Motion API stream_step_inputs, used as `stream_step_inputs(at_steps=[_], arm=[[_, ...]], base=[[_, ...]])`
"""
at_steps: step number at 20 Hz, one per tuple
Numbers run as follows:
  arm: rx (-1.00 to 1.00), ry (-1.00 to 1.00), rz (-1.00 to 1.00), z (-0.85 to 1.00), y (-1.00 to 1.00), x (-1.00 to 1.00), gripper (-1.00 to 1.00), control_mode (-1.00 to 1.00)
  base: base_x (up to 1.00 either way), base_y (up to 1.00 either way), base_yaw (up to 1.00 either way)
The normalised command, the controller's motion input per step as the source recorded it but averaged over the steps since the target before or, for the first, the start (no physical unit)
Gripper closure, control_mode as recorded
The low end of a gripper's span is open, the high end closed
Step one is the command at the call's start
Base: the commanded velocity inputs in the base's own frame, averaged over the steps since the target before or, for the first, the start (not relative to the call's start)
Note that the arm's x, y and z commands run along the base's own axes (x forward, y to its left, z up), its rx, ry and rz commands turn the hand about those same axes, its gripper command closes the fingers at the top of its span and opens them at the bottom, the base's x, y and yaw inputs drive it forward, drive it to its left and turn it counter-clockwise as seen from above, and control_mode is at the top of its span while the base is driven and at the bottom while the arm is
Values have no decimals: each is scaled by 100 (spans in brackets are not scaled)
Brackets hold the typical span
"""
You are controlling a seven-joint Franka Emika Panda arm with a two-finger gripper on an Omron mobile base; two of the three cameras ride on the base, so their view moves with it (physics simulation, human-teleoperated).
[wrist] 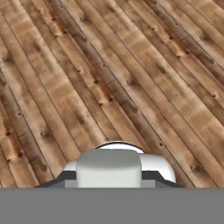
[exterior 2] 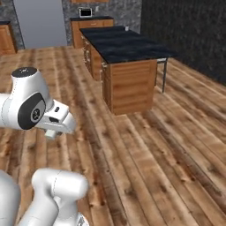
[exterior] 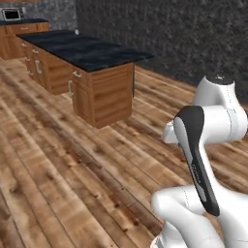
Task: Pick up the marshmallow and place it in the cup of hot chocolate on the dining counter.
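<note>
The dining counter (exterior: 82, 51) (exterior 2: 123, 46), black marble on brown wooden sides, stands well ahead of me across the wooden floor. At its far end is a tiny pale speck (exterior: 76, 32) (exterior 2: 127, 28), too small to identify. The marshmallow and the cup of hot chocolate are out of view or too small to make out. My arm is folded close to the base. The gripper (exterior 2: 51, 133) hangs low over the floor, far from the counter, and its fingers point down. The hand view looks down on bare floor planks.
Wall counters with a microwave (exterior: 10, 14) (exterior 2: 85, 12) stand at the back, beside a tall grey door (exterior 2: 39, 22). A dark stone wall (exterior: 193, 34) runs along the right. A thin metal leg (exterior 2: 164, 75) stands by the counter's right side. Open wooden floor (exterior: 72, 169) lies between me and the counter.
</note>
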Motion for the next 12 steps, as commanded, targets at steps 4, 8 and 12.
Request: stream_step_inputs(at_steps=[4,8,12], arm=[[0,0,0,0,0,0,100,100],[0,0,0,0,0,0,100,100],[0,0,0,0,0,0,100,100]], base=[[100,-99,21],[100,-100,22],[100,-100,16]])
